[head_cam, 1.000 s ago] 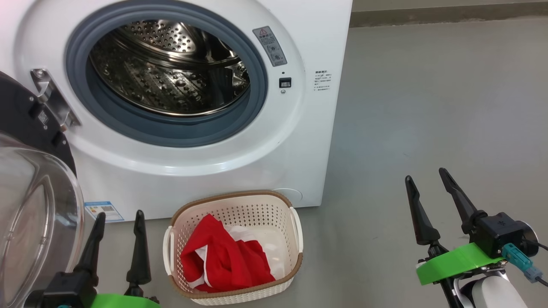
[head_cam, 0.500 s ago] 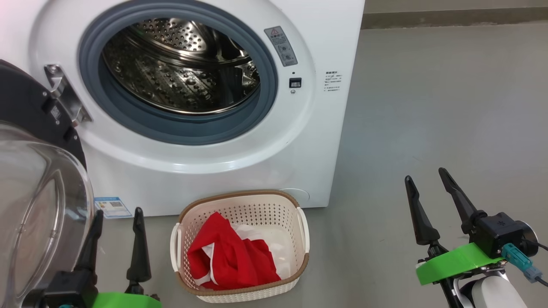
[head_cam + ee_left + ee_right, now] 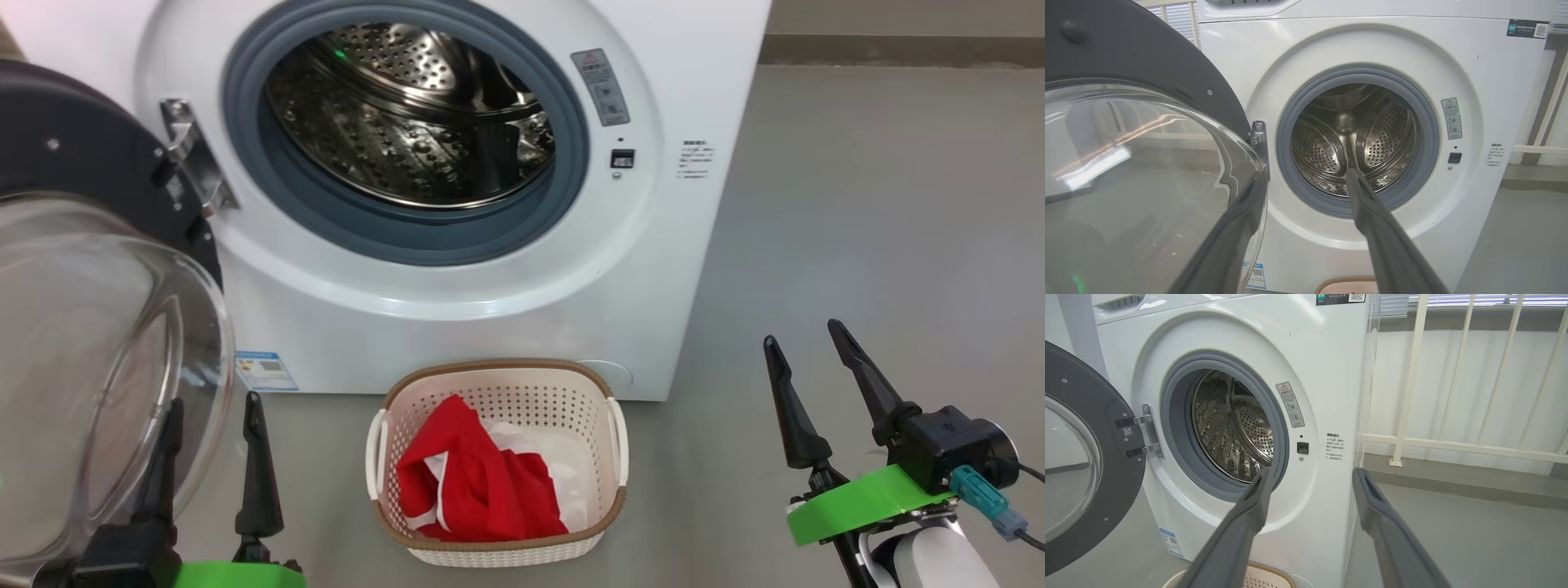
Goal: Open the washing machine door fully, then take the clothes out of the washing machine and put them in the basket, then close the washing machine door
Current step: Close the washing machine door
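Red clothes (image 3: 482, 490) in basket (image 3: 500, 369), drum (image 3: 424, 139) apparently empty. Open washing machine door (image 3: 90, 155) swung out left, glass bowl (image 3: 98, 343) just beside left jaws, well apart from right jaws. Both pairs spread wide, empty. Left arm nearer for pushing door shut, rightward.

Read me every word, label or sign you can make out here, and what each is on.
Grey sticker on the big white front-loading washing machine: warning triangle, text too small.
Black print on its front: too small.
Blue sticker at its lower front: blurred.
Dark top-corner label: QR code, words unreadable.
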Motion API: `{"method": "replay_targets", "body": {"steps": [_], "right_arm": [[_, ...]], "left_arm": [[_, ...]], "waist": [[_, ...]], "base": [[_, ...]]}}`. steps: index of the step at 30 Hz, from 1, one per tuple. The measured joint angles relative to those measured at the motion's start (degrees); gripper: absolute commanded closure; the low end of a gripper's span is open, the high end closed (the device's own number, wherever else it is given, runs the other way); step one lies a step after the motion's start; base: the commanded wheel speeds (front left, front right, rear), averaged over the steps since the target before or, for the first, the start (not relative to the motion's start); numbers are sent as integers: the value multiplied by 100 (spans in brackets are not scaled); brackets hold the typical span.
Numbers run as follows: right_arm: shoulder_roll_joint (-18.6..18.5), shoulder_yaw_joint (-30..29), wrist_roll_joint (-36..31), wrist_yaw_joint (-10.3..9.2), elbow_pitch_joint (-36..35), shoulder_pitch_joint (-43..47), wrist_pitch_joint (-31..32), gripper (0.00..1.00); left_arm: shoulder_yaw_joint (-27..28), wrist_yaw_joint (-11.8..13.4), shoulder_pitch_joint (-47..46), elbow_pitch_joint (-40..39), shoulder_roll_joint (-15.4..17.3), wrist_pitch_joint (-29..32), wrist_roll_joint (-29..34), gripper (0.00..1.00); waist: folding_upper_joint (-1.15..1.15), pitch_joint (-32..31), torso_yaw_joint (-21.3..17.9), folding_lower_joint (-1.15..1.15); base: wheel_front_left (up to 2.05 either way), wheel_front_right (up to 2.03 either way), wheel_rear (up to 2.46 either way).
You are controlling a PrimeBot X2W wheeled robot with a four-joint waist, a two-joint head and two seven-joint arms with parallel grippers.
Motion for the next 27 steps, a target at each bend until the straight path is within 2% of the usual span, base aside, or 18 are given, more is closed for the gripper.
{"method": "replay_targets", "body": {"steps": [27], "right_arm": [[-1,223,-113,0,-78,-12,0,0]], "left_arm": [[2,231,55,-335,37,75,41,0]], "waist": [[0,45,1226,0]], "base": [[0,0,0]]}}
